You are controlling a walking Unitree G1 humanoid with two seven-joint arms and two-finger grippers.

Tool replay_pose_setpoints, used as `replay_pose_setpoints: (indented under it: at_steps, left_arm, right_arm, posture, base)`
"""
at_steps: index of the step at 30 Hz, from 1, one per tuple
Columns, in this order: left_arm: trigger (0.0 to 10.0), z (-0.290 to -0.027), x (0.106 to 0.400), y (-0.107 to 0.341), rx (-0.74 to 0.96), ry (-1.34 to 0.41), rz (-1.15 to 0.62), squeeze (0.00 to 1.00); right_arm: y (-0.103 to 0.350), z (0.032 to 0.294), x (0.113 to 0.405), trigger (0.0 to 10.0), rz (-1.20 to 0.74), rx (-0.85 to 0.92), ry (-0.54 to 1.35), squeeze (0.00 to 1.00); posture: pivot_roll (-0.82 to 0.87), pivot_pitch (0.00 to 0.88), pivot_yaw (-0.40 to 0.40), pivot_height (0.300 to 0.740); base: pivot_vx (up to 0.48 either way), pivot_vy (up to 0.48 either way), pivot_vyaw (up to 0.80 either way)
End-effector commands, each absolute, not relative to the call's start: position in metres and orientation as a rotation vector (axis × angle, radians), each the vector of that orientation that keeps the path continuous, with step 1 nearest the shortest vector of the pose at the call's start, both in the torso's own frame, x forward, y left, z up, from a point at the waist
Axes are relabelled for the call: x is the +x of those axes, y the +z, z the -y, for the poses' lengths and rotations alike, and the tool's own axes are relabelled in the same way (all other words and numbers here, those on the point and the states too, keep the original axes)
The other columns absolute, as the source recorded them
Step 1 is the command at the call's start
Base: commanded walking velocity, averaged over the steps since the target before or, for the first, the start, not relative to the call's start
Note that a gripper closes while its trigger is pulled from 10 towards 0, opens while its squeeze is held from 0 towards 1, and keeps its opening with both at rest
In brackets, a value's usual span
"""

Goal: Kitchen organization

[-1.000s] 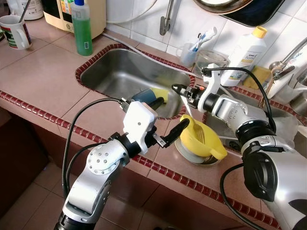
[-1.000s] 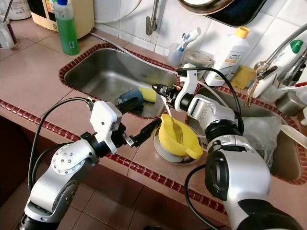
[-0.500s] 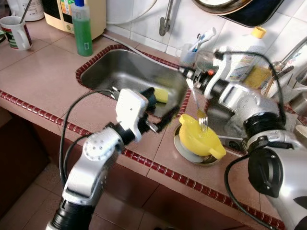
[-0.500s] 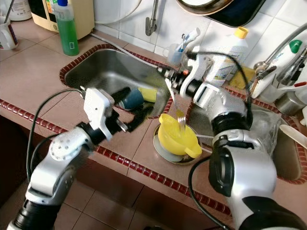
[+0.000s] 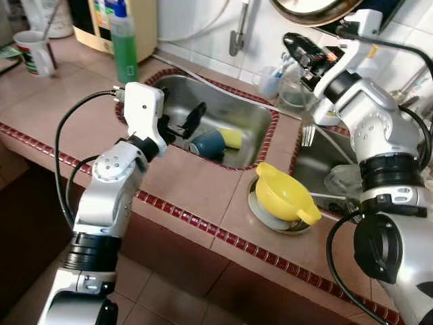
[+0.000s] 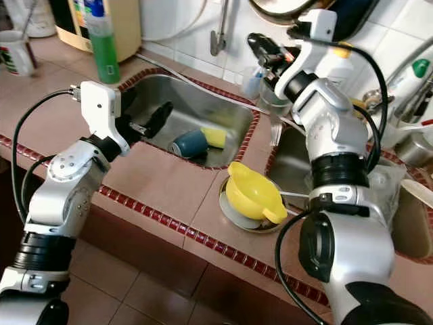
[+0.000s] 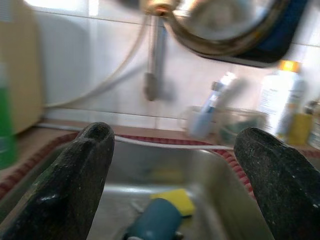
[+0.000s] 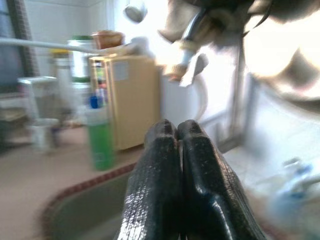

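Far left at ten o'clock, a mug [image 5: 37,53] with a utensil in it sits on the tiled counter [image 5: 54,115], and a green soap bottle [image 5: 124,42] stands beside a cream appliance [image 5: 125,20]. The left gripper [image 5: 191,116] hovers over the near-left edge of the steel sink [image 5: 250,115], fingers spread wide apart and holding nothing — the left wrist view shows both black fingers [image 7: 80,175] framing the basin. Down in that basin lies a blue cup [image 5: 208,143] on its side, touching a yellow sponge [image 5: 230,137] just behind it. At six o'clock from the sink's right corner, a yellow jug [image 5: 284,195] rests tilted on a round plate [image 5: 267,215] on the counter. A fork [image 5: 308,132] shows, tines down, by the divider between the two basins — what supports it, I cannot tell. Up at one o'clock, the right gripper [image 5: 295,46] is raised high near the wall tiles, its fingers [image 8: 165,175] pressed together with nothing visible between them. Behind it stand a cup of toothbrushes [image 5: 270,80] and a white bottle with a yellow cap [image 6: 338,57]; the second basin [image 5: 325,169] lies at three o'clock.
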State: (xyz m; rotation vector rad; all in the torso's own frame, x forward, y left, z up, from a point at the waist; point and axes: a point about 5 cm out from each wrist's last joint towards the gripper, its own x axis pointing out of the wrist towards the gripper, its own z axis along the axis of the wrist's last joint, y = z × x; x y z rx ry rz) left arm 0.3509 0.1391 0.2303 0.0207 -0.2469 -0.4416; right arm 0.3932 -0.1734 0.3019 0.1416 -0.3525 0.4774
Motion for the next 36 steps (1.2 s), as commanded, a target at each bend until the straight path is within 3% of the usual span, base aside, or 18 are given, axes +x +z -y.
replay_pose_setpoints:
  at_steps: [1,7,14,22,36]
  left_arm:
    - [10.0,-0.139,0.354,0.237,0.009,-0.429,0.27,0.0]
    - [10.0,-0.142,0.352,0.232,-0.02,-0.398,0.297,0.0]
    - [10.0,-0.142,0.354,0.232,-0.01,-0.392,0.301,0.0]
    - [10.0,-0.144,0.356,0.234,-0.01,-0.4,0.313,0.0]
    - [10.0,-0.133,0.349,0.223,-0.07,-0.388,0.314,0.0]
  right_arm:
    - [0.311,0.179,0.386,10.0,0.43,0.078,0.415,0.0]
    - [0.294,0.183,0.368,10.0,0.53,-0.047,0.254,0.0]
    - [0.284,0.188,0.357,10.0,0.564,-0.074,0.156,0.0]
    - [0.287,0.178,0.342,10.0,0.65,-0.07,0.132,0.0]
    - [0.251,0.164,0.324,10.0,0.597,-0.102,0.107,0.0]
  posture:
    - [0.07,0.0,-0.094,0.74]
    - [0.07,0.0,-0.079,0.74]
    - [0.07,0.0,-0.067,0.74]
    - [0.06,0.0,-0.053,0.74]
    - [0.06,0.0,-0.051,0.74]
  base:
    - [0.0,0.0,0.0]
    - [0.0,0.0,0.0]
    - [0.0,0.0,0.0]
    - [0.0,0.0,0.0]
    - [0.0,0.0,0.0]
